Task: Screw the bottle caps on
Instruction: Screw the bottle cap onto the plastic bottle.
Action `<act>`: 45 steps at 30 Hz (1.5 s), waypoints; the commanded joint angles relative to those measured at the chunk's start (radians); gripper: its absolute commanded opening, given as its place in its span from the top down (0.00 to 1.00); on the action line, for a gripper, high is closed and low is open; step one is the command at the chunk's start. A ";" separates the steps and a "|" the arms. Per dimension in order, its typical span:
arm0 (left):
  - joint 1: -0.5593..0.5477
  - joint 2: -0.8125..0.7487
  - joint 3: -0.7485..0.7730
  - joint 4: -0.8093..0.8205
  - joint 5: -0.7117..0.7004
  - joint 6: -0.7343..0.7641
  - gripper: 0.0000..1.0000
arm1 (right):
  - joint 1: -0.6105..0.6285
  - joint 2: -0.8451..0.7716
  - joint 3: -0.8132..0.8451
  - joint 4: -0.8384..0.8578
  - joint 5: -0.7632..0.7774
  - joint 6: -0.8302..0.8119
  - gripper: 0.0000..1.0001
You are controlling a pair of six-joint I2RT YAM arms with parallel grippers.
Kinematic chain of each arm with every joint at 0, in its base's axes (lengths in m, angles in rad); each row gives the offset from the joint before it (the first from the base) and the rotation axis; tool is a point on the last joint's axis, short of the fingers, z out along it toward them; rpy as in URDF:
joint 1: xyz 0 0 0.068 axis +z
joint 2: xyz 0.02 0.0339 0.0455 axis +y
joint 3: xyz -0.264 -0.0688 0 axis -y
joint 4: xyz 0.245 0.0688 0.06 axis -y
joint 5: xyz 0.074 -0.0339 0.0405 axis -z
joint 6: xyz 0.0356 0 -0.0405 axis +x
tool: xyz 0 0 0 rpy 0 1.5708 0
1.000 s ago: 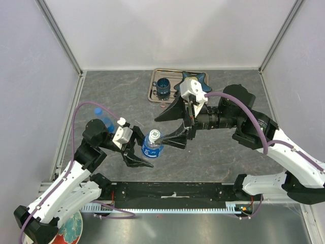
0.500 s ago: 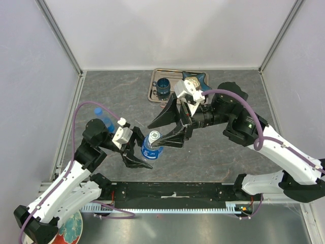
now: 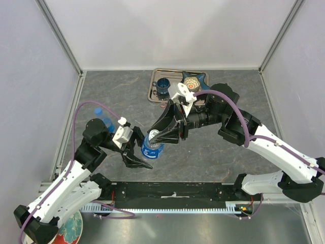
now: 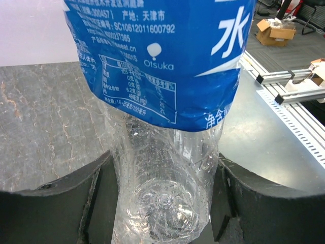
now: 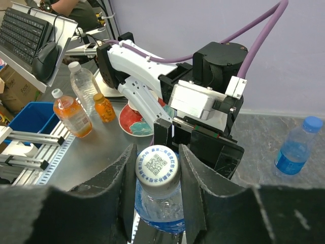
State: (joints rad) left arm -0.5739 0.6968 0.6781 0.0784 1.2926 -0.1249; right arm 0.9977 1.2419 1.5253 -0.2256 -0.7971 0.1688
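A clear bottle with a blue label (image 3: 151, 147) is held tilted above the table's front middle. My left gripper (image 3: 147, 150) is shut on its lower body; in the left wrist view the bottle (image 4: 167, 101) fills the space between both fingers (image 4: 269, 203) of the left gripper (image 4: 165, 198). A white cap (image 5: 158, 168) with a printed code sits on the neck, and my right gripper (image 5: 158, 172) is shut on it from both sides. From above, the cap shows between the right gripper's fingers. A second bottle (image 3: 104, 119) with a blue cap (image 3: 98, 111) stands behind the left arm.
A metal tray (image 3: 154, 94) at the back holds a dark blue cup (image 3: 163, 86) and a blue star-shaped dish (image 3: 195, 80). A small reddish round piece (image 3: 162, 107) lies in front of the tray. A patterned plate (image 3: 71, 229) sits off the table's front left.
My right gripper moved left over the bottle's neck and closed its fingers on the white cap. The left gripper and the bottle stayed put.
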 commanded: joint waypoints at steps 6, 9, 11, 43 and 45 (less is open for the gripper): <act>-0.001 -0.010 0.032 0.020 -0.032 -0.007 0.98 | -0.013 -0.051 -0.063 0.071 0.021 0.023 0.90; -0.001 -0.013 0.034 0.000 -0.113 0.056 0.98 | -0.025 -0.062 -0.091 0.022 0.136 0.021 1.00; 0.000 -0.016 0.032 -0.005 -0.220 0.096 0.98 | -0.025 -0.056 -0.099 -0.021 0.287 0.009 1.00; 0.019 -0.031 -0.026 -0.017 -0.894 0.165 0.98 | 0.274 0.398 0.409 -0.454 1.693 0.192 0.91; 0.020 -0.034 -0.032 -0.014 -0.889 0.160 0.98 | 0.272 0.377 0.426 -0.417 1.615 0.164 0.81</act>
State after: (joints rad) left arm -0.5621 0.6952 0.6270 -0.0933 0.4191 0.0238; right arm 1.2728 1.6436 1.8984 -0.6044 0.8948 0.4232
